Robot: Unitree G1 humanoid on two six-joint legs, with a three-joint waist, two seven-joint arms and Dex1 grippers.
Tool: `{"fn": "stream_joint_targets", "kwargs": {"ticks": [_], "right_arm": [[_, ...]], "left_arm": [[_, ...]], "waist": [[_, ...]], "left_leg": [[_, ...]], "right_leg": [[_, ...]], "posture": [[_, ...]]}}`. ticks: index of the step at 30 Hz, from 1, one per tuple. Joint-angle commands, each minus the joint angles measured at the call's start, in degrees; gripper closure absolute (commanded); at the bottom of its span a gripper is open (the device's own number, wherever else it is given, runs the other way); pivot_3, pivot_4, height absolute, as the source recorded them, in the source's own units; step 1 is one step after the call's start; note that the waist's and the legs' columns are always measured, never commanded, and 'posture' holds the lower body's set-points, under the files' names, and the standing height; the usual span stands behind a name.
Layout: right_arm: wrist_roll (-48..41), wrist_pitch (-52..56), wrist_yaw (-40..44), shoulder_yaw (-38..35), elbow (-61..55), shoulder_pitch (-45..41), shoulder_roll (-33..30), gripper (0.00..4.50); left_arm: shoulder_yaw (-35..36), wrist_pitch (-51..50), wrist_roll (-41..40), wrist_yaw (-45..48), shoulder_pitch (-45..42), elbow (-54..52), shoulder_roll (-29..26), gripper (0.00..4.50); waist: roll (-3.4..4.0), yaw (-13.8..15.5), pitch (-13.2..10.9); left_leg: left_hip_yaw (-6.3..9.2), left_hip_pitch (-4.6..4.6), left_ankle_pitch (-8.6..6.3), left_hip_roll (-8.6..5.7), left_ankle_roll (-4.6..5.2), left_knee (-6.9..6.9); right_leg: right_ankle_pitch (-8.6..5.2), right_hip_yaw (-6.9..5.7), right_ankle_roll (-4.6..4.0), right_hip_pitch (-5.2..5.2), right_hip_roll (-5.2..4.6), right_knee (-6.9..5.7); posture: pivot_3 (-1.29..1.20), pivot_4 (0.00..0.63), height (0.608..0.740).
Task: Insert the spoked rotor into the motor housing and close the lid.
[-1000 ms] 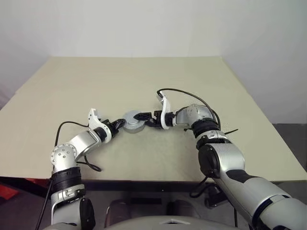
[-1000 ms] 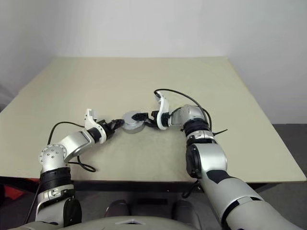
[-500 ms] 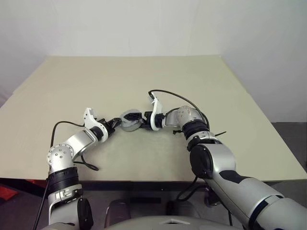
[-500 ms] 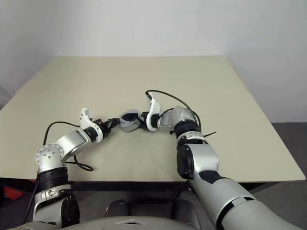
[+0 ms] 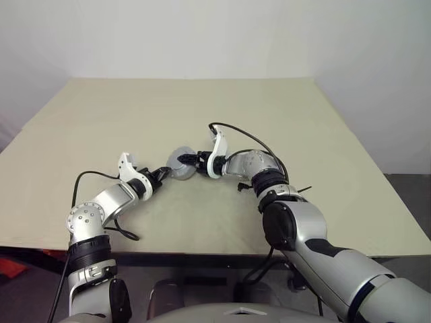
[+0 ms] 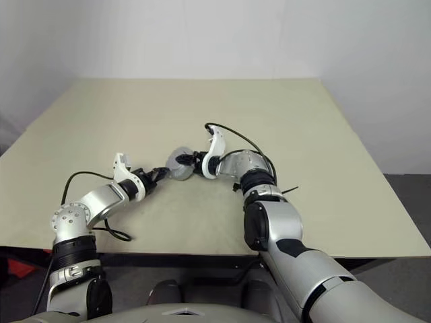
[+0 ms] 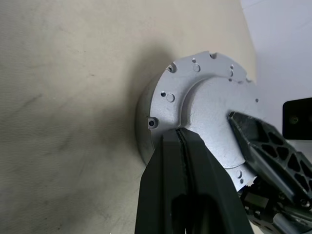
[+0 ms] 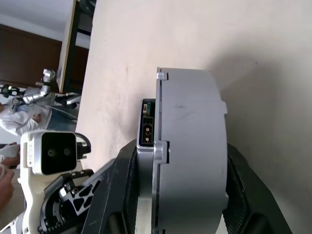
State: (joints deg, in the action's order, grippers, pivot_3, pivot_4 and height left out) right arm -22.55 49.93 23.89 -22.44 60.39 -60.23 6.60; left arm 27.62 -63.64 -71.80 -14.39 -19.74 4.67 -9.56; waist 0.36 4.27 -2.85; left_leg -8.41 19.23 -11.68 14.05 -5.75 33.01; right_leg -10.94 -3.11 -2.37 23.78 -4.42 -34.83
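round silver-grey metal motor housing (image 5: pixel 180 164) tilted on beige table (image 5: pixel 269 114) | right gripper (image 8: pixel 178 195) grasping housing across its thickness | left gripper (image 7: pixel 183 146) clenched, fingertips against housing's flat face

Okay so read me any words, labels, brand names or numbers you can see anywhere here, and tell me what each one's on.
None can be read.
The motor housing: bare grey metal, no lettering or numbers; its lid shows small holes and no marks.
The table: plain, no label.
The left gripper and right gripper: black fingers, no brand or sign.
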Motion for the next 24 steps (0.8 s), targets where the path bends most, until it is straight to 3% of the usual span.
{"fn": "stream_joint_targets", "kwargs": {"ticks": [1,9,17,24], "right_arm": [[-2.1,-0.3,0.7,-0.1,0.1,-2.4,1.2,2.40],[-3.0,-1.9,-2.2,-2.5,3.2,-3.8,-0.1,2.40],[-10.5,-2.0,-6.6,-11.2,6.3,-7.1,-0.8,2.40],[-18.2,1.9,-5.6,-17.1,5.8,-11.9,-1.7,2.40]], "left_arm": [[-1.8,-0.6,-0.3,1.0,-0.6,-0.9,0.7,4.50],[-1.0,3.0,0.5,5.2,-0.5,-3.5,0.4,4.50],[3.4,8.2,-8.5,11.2,0.9,-10.5,0.5,4.50],[4.6,12.0,-11.8,9.2,3.6,-10.0,0.0,4.50]], "waist": [[0.00,0.0,0.0],[0.00,0.0,0.0],[-0.05,-0.3,0.0],[-0.06,-0.3,0.0]], "left_leg": [[0.00,0.00,0.00,0.00,0.00,0.00],[0.00,-0.01,0.00,0.00,0.00,0.00],[0.00,0.46,0.00,0.03,0.00,0.02],[0.00,0.68,-0.01,0.05,0.03,0.04]], "right_leg": [[0.00,0.00,0.00,0.00,0.00,0.00],[0.00,0.00,0.00,0.00,0.00,-0.02],[0.02,0.00,-0.04,0.45,0.03,-0.03],[0.03,-0.01,-0.04,0.65,0.05,-0.01]], "posture": [[0.00,0.000,0.740],[0.00,0.000,0.740],[0.00,0.000,0.740],[0.00,0.000,0.740]]}}
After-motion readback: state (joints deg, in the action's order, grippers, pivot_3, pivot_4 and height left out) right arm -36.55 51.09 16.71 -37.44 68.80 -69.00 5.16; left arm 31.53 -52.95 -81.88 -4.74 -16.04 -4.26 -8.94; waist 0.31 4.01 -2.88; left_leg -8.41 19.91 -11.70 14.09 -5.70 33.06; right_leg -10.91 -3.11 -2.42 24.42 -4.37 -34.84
